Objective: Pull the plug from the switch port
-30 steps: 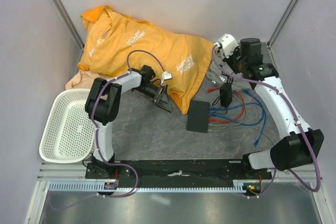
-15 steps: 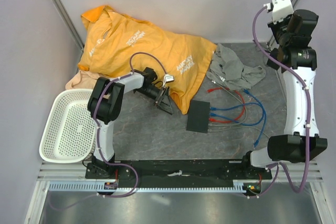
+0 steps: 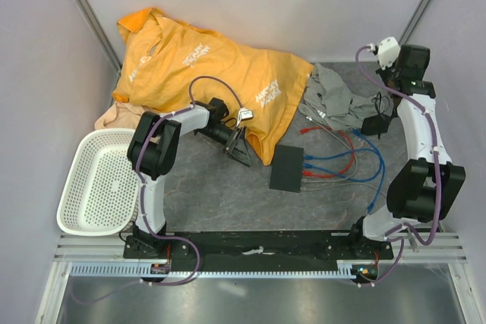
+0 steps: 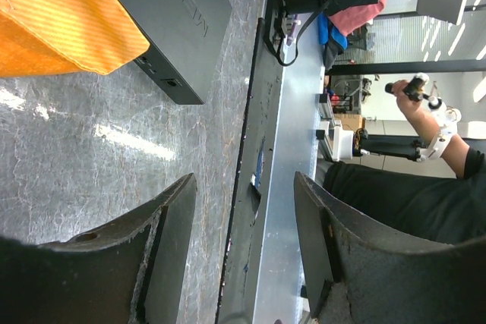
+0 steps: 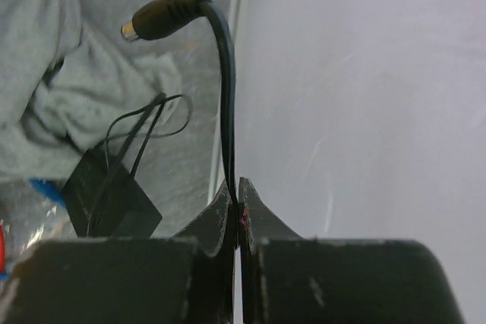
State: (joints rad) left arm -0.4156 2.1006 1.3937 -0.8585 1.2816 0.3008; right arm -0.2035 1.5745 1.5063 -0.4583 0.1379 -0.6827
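Note:
The flat black switch box point(image 3: 287, 168) lies on the table; its small edge ports point(image 4: 171, 81) show in the left wrist view. My right gripper point(image 3: 393, 90) is at the back right, shut on a thin black cable point(image 5: 226, 111). The cable's barrel plug point(image 5: 163, 17) hangs free in the air above the fingers, far from the switch. The small black power brick point(image 3: 374, 124) dangles on the same cable; it also shows in the right wrist view point(image 5: 110, 199). My left gripper point(image 3: 241, 153) is open and empty, left of the switch, by the orange shirt's edge.
An orange shirt point(image 3: 205, 66) covers the back left and a grey cloth point(image 3: 334, 100) lies at the back right. Blue cables point(image 3: 357, 168) and red cables point(image 3: 345, 142) run from the switch's right edge. A white basket point(image 3: 99, 184) stands at the left. The right wall is close to my right gripper.
My right arm swung from beside the switch up to the back right corner, then lowered, carrying the cable and power brick away from the switch. The left arm has not moved.

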